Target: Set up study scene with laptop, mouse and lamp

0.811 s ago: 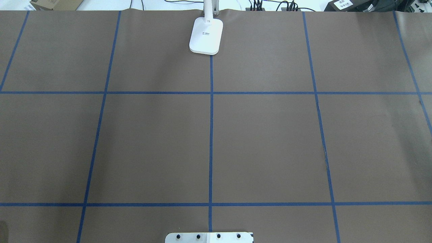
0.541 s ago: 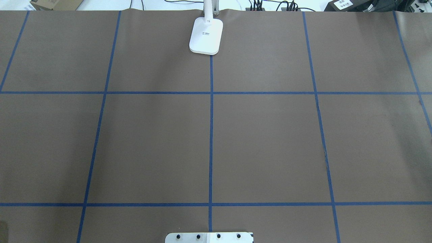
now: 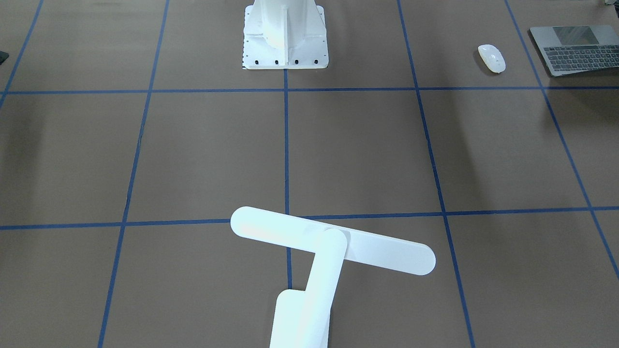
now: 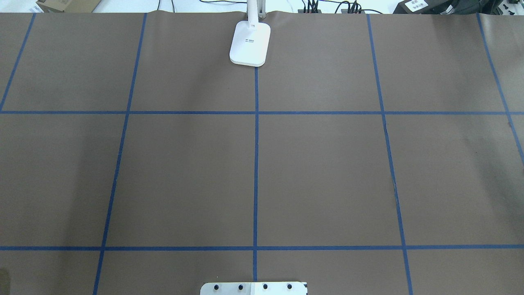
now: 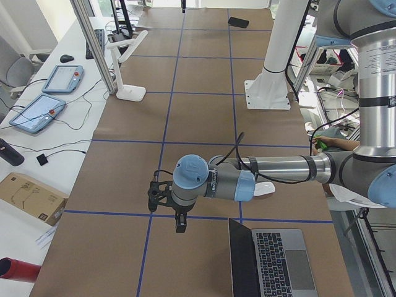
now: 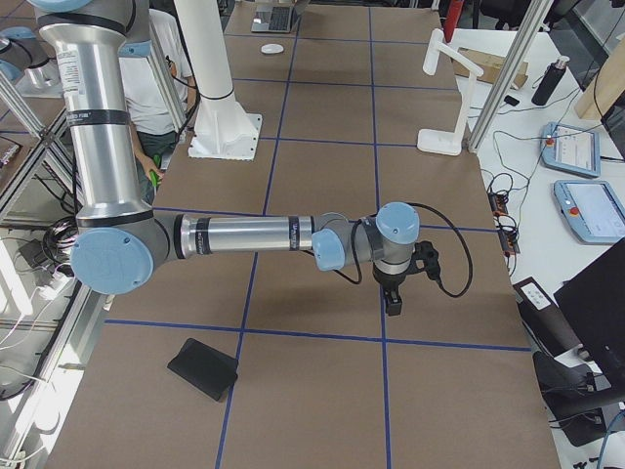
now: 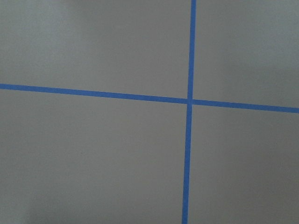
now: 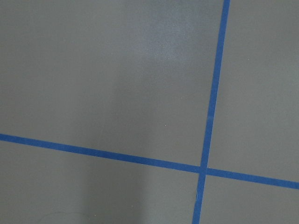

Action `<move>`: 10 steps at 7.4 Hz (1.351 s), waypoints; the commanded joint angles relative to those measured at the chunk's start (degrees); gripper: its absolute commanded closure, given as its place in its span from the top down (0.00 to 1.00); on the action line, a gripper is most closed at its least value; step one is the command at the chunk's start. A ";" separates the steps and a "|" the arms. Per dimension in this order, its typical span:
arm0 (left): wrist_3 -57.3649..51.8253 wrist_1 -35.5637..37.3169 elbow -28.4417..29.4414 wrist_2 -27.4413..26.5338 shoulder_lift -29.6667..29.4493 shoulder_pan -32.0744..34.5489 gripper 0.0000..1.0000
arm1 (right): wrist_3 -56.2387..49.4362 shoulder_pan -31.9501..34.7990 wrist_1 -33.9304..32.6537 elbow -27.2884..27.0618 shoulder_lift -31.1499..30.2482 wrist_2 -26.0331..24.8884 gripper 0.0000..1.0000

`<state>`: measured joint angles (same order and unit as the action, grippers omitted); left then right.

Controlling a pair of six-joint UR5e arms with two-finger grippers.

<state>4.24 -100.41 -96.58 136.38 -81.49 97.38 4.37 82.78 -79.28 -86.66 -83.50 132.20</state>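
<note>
Our left end effector (image 5: 179, 224) hung pointing down over bare desk (image 4: 327, 172). We couldn't tell if it was released or clenched, since only the side camera caught it. Same deal for the right end effector (image 6: 393, 305) at the other end of the desk. We saw nothing dangling from either one.

The laptop (image 3: 578, 50) sat open at the desk's end on the robot's left, close to the robot's edge. The mouse (image 3: 492, 58) was just beside it toward the middle, not touching. The lamp (image 3: 332, 240) stood well apart at the far edge, its base on the centre blue tape line (image 4: 256, 164), straight across from the white mount (image 3: 285, 38). A flat black thing (image 6: 203, 369) lay near the right arm.

Our guess was nothing had been placed yet, and the left arm was lining up on the laptop or mouse. Tips:
- Take the laptop first, since it's the anchor.
- Grip the base edge, not the lid.
- Slide it low toward the lamp instead of lifting it high.
- Keep the elbow clear of the mouse, which looked slick and easy to knock.
</note>
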 commanded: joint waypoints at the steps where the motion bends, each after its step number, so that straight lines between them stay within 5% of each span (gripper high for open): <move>1: -5.46 0.21 0.17 -0.15 0.10 1.84 1.00 | -7.93 0.19 -6.64 0.09 1.84 -0.71 1.00; 6: -1.78 0.12 -0.45 -0.15 1.86 3.17 1.00 | -9.21 0.72 -7.91 -4.30 -1.40 3.58 0.99; 7: -0.56 0.30 -0.10 -0.15 2.47 3.17 0.99 | -8.77 0.63 -7.82 -4.91 -2.01 7.60 1.00; 10: 11.57 0.48 0.08 -1.29 4.84 6.23 0.94 | -8.77 0.19 -5.47 -4.66 -2.10 7.63 1.00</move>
<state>12.77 -100.00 -96.74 135.61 -77.68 101.86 -4.42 83.03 -86.54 -91.37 -85.24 139.46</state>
